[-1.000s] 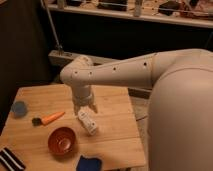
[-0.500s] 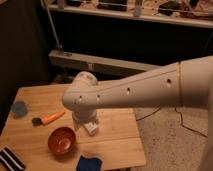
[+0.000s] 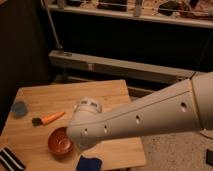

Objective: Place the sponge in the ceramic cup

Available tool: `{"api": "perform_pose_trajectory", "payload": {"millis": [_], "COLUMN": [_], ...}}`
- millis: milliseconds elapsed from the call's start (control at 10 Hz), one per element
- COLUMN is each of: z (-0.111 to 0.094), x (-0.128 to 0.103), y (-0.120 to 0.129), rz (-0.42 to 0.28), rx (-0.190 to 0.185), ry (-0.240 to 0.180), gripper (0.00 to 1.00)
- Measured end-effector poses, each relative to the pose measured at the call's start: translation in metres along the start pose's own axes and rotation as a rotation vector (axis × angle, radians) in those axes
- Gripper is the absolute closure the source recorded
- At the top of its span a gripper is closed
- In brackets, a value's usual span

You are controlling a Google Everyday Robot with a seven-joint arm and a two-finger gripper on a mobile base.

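tabletop (image 3: 60, 97) — pincer agape behind arm (image 3: 150, 117)

Table (image 3: 100, 90) of matt grainy wood, bowl (image 3: 60, 141) glossy, sponge (image 3: 89, 164) soft — smooth white plastic arm (image 3: 150, 117) hides the hand.

The light wooden worktop (image 3: 107, 90) carries a round grey-blue disc (image 3: 19, 108) at 9 o'clock, an orange carrot-shaped piece (image 3: 50, 118) toward the centre, an orange-red bowl (image 3: 61, 141) at 7, a black-and-white striped cloth (image 3: 10, 159) at 8 and a dark blue sponge (image 3: 89, 163) at 6. The pincer is hidden behind the white arm (image 3: 150, 117) over the centre.
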Motion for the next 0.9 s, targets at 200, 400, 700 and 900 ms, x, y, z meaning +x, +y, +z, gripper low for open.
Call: {"api": "perform_pose_trajectory", "payload": {"millis": [200,400,700,900], "z": [0.009,0.022,0.045,0.057], "x": [0.007,0.016,0.024,0.026], "y": [0.008,0.012,0.023,0.032], "rz": [-0.063,-0.088,-0.127,-0.158], "rx": [-0.002,0.005,0.015,0.025], "ry": [-0.016,-0.016,-0.007,0.005], "gripper": [0.35,0.35,0.35,0.35]}}
